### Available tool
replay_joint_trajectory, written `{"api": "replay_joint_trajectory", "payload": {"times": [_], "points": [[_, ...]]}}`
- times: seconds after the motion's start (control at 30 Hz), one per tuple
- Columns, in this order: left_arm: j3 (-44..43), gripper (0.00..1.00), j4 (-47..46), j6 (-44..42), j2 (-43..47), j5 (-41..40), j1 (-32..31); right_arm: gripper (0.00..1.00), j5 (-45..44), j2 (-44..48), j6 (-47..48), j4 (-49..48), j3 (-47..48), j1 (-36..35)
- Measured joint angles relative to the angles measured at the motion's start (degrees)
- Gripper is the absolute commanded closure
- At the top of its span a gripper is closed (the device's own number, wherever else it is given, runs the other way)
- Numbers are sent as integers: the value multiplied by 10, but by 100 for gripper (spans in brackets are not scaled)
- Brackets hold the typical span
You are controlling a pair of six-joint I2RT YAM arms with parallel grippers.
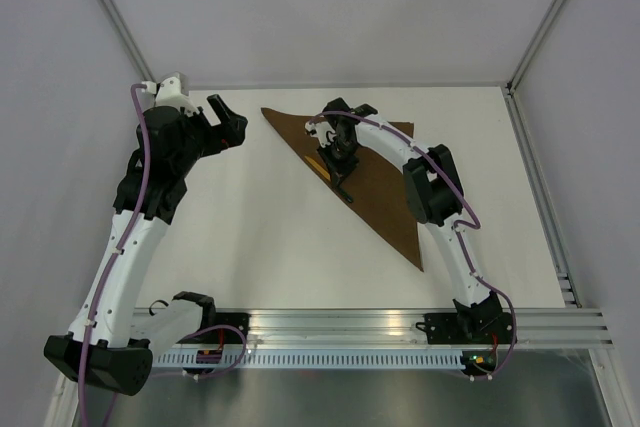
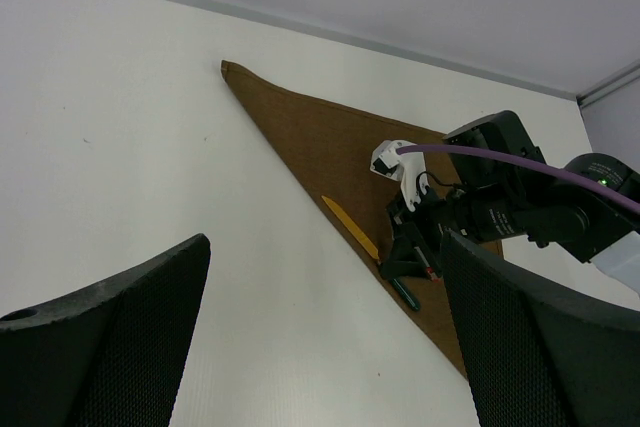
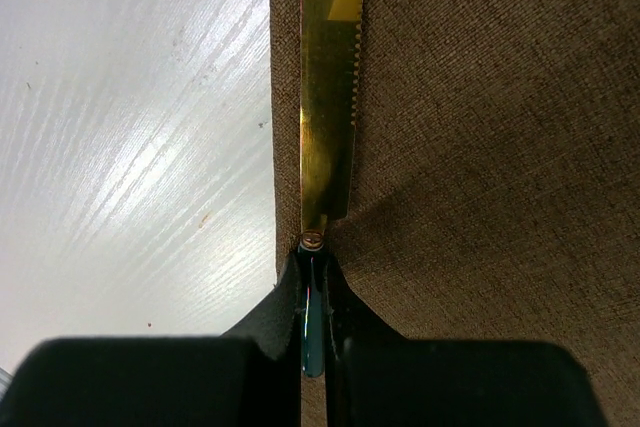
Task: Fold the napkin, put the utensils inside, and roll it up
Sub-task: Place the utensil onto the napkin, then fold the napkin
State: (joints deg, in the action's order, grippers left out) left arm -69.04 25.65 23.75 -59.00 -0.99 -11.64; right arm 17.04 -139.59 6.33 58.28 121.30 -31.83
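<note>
Where overhead blurs it, right wrist view shows knife (image 3: 330, 97) serrations — right gripper (image 3: 314, 247) pinching handle. Woven triangular napkin (image 3: 480, 147); left gripper (image 1: 228, 119) spread.

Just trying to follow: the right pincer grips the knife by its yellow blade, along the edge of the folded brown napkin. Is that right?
No: the right pincer grips the knife by its dark handle, not the blade, along the edge of the folded napkin; the right wrist view shows it.
</note>
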Motion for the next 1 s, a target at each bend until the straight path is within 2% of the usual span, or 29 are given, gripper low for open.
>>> {"api": "replay_joint_trajectory", "payload": {"times": [0.13,0.2,0.23,0.27,0.33,0.37,0.47,0.67,0.8,0.9,1.0], "points": [[0,0,0,0,0,0,0,100,-1,-1,-3,-1,0,0],[0,0,0,0,0,0,0,96,-1,-1,-4,-1,0,0],[0,0,0,0,0,0,0,92,-1,-1,-4,-1,0,0],[0,0,0,0,0,0,0,82,-1,-1,-5,-1,0,0],[0,0,0,0,0,0,0,72,-1,-1,-5,-2,0,0],[0,0,0,0,0,0,0,63,-1,-1,-5,-2,0,0],[0,0,0,0,0,5,0,50,1,-1,-5,-2,7,0],[4,0,-10,-1,1,43,0,45,13,5,-5,-1,25,2],[28,0,-38,-4,10,75,-13,45,29,50,-9,2,25,14],[55,0,-66,-20,16,63,-82,45,53,108,-22,-5,21,48],[86,0,-107,-46,15,30,-200,44,85,174,-40,-21,12,128]]}}
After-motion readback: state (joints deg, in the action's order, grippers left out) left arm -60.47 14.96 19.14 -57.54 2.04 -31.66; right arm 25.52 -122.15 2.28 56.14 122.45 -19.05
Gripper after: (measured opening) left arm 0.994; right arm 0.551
